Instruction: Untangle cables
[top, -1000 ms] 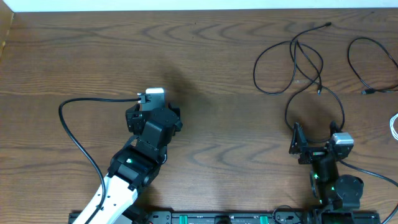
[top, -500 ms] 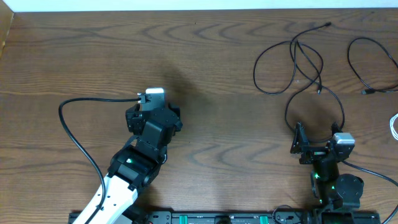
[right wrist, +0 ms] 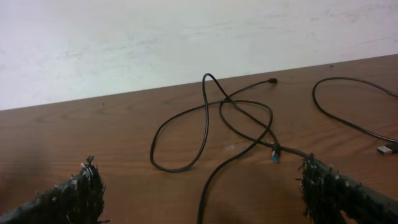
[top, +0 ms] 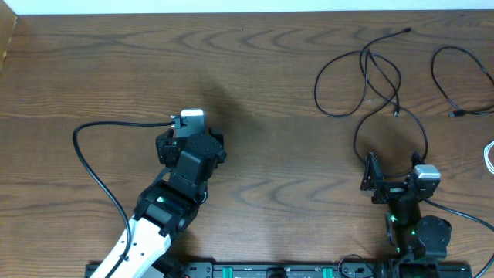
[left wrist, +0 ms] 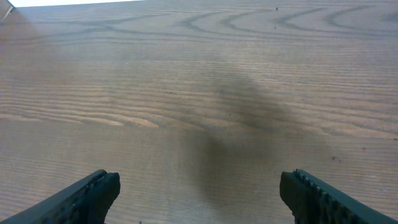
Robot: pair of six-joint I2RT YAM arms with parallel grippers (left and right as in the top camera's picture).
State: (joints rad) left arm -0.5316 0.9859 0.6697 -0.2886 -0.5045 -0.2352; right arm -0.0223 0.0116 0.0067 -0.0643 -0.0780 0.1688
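Your tangled black cables lie on the far right part of the wooden worktop, several thin loops crossing over one another. One plug end points toward the far edge, and another small plug with a blue tip sits where the strands meet again. From that knot a wide loop curves back toward the right arm. In the right wrist view one strand of it runs off the bottom of the picture between the two fingers, touching neither.

Just to the right, apart from the knot, you have a lone black cable lying in an open curve, its plug end resting on the wood. A white cable barely shows at the right edge, and most of it is cut off.

Your right hand is spread wide and holds nothing. It sits low at the near side, facing the knot. Your left hand is well away at mid-left, also spread apart and holding nothing, with only bare wood grain and a soft shadow in front of it. A thick black cord arcs from that arm across the worktop.
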